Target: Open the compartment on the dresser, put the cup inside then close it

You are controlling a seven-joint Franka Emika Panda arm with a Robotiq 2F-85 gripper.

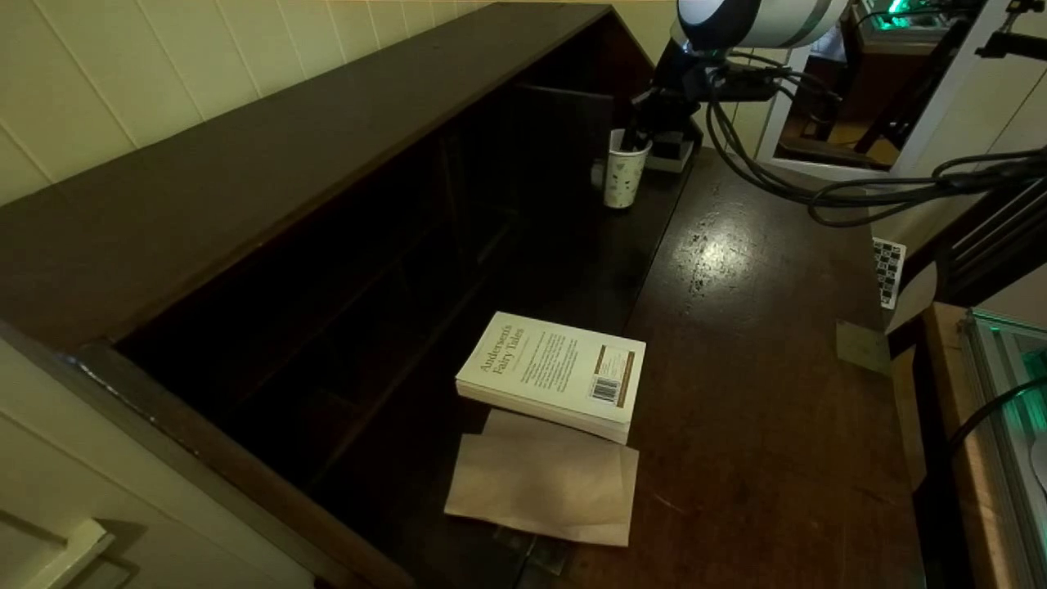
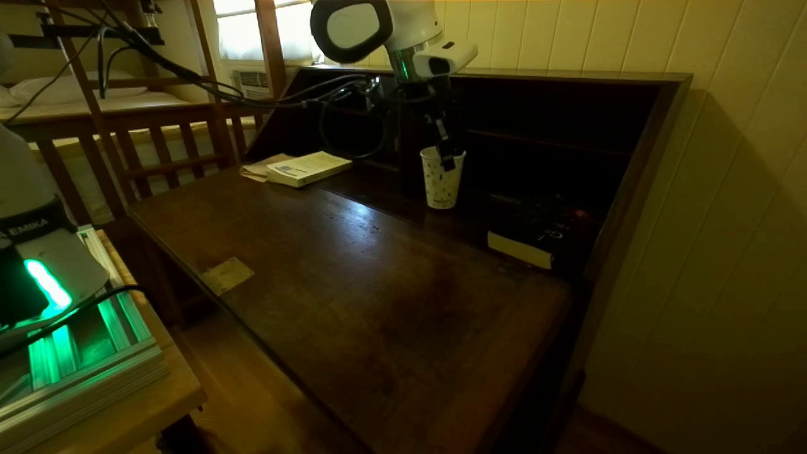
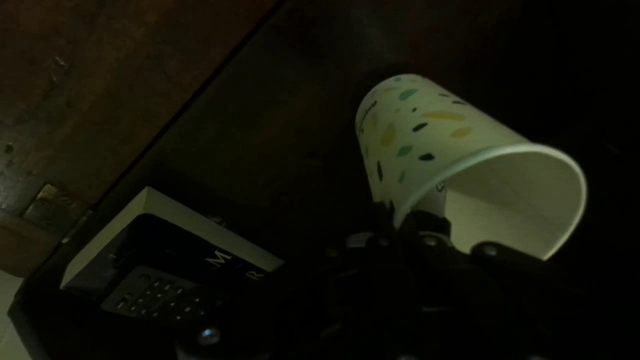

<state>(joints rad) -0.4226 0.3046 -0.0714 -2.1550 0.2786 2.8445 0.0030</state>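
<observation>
Nearest to the camera in an exterior view, find brown paper (image 1: 536, 487), lying flat at the near end of the desk (image 1: 785, 393). Just beyond, touching this paper, find a white book (image 1: 548, 372) with the back cover up, showing the title Andersen's Fairy Tales and a barcode.

Farther off, well apart from the white book, see the cup (image 2: 443, 183), white with small green, yellow and dark spots. Is upright in both exterior views, in front of the dark shelves (image 2: 548, 135). At its bottom, cannot tell about contact with the desk, because of the poor light.

Above the cup, see the arm (image 2: 413, 28), with the gripper (image 3: 406, 212) at its lower end. Pinches the cup at the rim: in the wrist view, one finger inside the mouth, another one outside, jaws closed upon the thin wall between them.

Just to the left of the cup, in an exterior view, find a door (image 1: 560, 151) of dark wood with a pale knob (image 1: 598, 174), standing open, out from the shelves.

To the right of the cup and nearer, in an exterior view, find a dark book (image 2: 536, 230) lying flat, with pale page edges. On top of this book, in the wrist view, see a remote control (image 3: 155, 295).
</observation>
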